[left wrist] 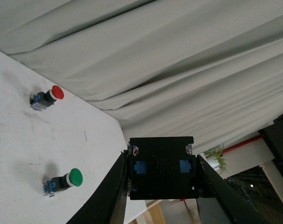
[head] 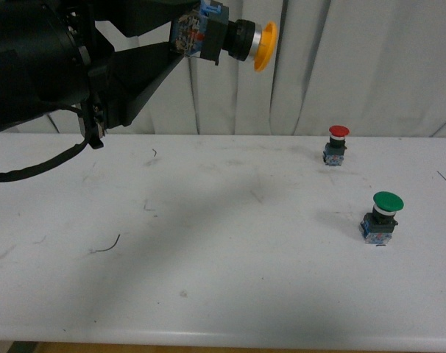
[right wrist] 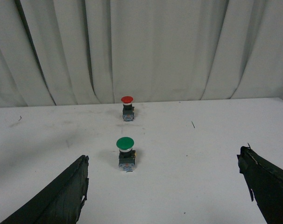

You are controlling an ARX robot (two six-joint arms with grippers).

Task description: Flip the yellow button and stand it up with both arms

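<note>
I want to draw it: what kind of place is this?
Probably a robot test lab: a white table, a plain curtain behind, and the left gripper holding the yellow button.

The front view looks across the bench (head: pixel 208 294) toward the curtain (head: pixel 355 66). The left wrist view hangs high and tilted, the right about as high but level. All three share the red-capped button (head: pixel 338 143) and the green-capped button (head: pixel 383 217).
</note>
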